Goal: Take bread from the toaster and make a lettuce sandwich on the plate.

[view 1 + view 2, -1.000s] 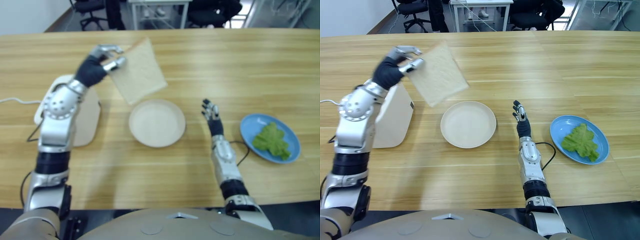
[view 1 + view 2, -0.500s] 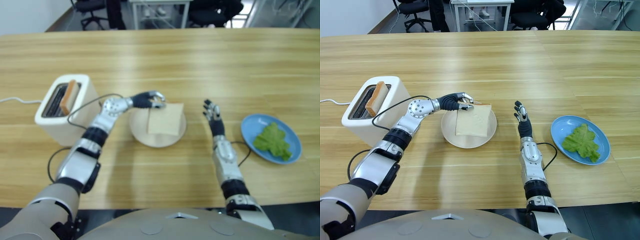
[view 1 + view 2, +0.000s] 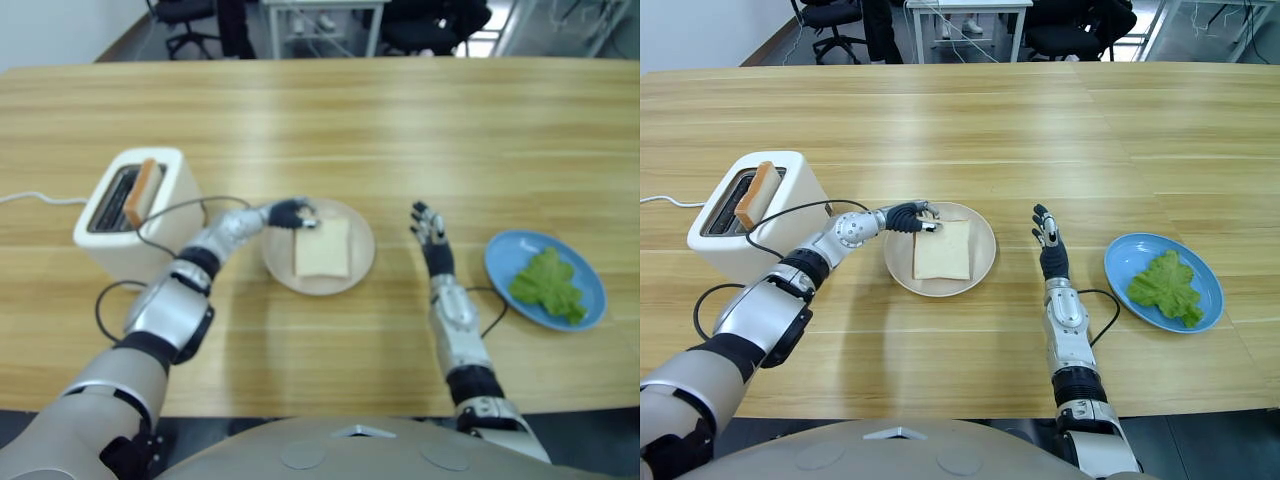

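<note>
A slice of bread [image 3: 942,250] lies flat on the beige plate [image 3: 980,232] in the middle of the table. My left hand [image 3: 908,216] rests at the plate's left rim, its curled fingers pinching the slice's far left corner. A second slice [image 3: 755,193] stands in the slot of the white toaster [image 3: 760,240] at the left. A green lettuce leaf [image 3: 1167,287] sits on a blue plate [image 3: 1120,262] at the right. My right hand [image 3: 1052,238] hovers between the two plates, fingers straight and holding nothing.
A white cord [image 3: 665,200] runs off the left edge from the toaster. A black cable [image 3: 800,208] loops along my left arm. Office chairs and a table stand beyond the table's far edge.
My left hand carried the slice from high above the toaster down to the plate. The slice, tilted half a second ago, now lies flat. The right hand has kept still.
</note>
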Controlling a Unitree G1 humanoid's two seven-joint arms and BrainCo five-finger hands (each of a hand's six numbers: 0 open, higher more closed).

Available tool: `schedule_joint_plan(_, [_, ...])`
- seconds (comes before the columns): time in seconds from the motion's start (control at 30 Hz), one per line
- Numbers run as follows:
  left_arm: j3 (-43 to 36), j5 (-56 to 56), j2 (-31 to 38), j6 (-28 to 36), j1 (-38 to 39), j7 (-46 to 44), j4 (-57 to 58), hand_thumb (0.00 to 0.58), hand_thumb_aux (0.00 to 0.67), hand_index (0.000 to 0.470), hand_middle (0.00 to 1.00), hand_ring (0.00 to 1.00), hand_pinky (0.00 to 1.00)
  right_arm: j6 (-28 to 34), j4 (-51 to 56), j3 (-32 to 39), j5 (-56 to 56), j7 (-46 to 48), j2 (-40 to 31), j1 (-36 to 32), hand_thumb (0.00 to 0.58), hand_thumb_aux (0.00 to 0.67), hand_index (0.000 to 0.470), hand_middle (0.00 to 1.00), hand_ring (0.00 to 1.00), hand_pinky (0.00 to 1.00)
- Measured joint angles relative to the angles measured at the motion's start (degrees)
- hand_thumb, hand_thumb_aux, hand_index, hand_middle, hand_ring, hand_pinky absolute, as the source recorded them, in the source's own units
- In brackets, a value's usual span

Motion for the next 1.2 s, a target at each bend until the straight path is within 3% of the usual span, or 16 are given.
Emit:
schedule_joint_plan(0.17, [-12.5,16.5,1.9,4.7,-2.1,22.2,0.1,0.0,0.0,0.0,0.0,0.0,0.0,0.4,-0.8,0.1,0.0,-0.1,0.1,0.3,0.0,0.0,0.0,0.0,0.0,0.0])
schedule_joint_plan(0.33, [-18.5,26.3,4.8,10.2,-6.3,41.0,-1.8,0.0,0.0,0.0,0.0,0.0,0.0,0.8,-1.9,0.1,0.0,-0.1,0.1,0.5,0.0,0.0,0.0,0.0,0.0,0.0])
schedule_joint_plan(0.57, [-16.6,27.8,10.7,9.6,-5.1,51.7,-13.7,0.0,0.0,0.0,0.0,0.0,0.0,1.2,-2.7,0.1,0.0,0.0,0.0,1.1,0.0,0.0,0.0,0.0,0.0,0.0])
schedule_joint_plan(0.67, [-10.7,21.7,14.2,6.0,0.6,48.7,-24.1,0.0,0.0,0.0,0.0,0.0,0.0,1.2,-5.7,0.2,0.0,0.2,-0.2,1.6,0.0,0.0,0.0,0.0,0.0,0.0])
schedule_joint_plan(0.83, [2.4,-4.4,14.9,4.2,17.5,29.7,-47.4,0.0,0.0,0.0,0.0,0.0,0.0,2.4,-21.6,0.0,-2.4,0.8,-5.8,6.6,0.0,0.0,0.0,0.0,0.0,0.0])
schedule_joint_plan(0.9, [6.0,-16.7,13.4,6.6,23.7,21.0,-54.1,0.0,0.0,0.0,0.0,0.0,0.0,3.4,-30.6,-2.4,-8.0,0.2,-11.9,8.4,0.0,0.0,0.0,0.0,0.0,0.0])
schedule_joint_plan(1.0, [11.1,-33.8,8.7,12.2,34.0,11.0,-62.4,0.0,0.0,0.0,0.0,0.0,0.0,6.5,-42.8,-12.1,-21.0,-0.5,-25.1,13.4,0.0,0.0,0.0,0.0,0.0,0.0])
schedule_joint_plan(1.1, [14.4,-39.8,6.0,15.6,39.0,7.6,-64.2,0.0,0.0,0.0,0.0,0.0,0.0,9.2,-46.7,-19.6,-30.0,0.0,-34.2,17.2,0.0,0.0,0.0,0.0,0.0,0.0])
schedule_joint_plan(1.2, [18.1,-42.7,3.3,18.0,42.1,6.0,-66.2,0.0,0.0,0.0,0.0,0.0,0.0,10.4,-43.0,-22.3,-41.4,-1.2,-43.9,20.7,0.0,0.0,0.0,0.0,0.0,0.0])
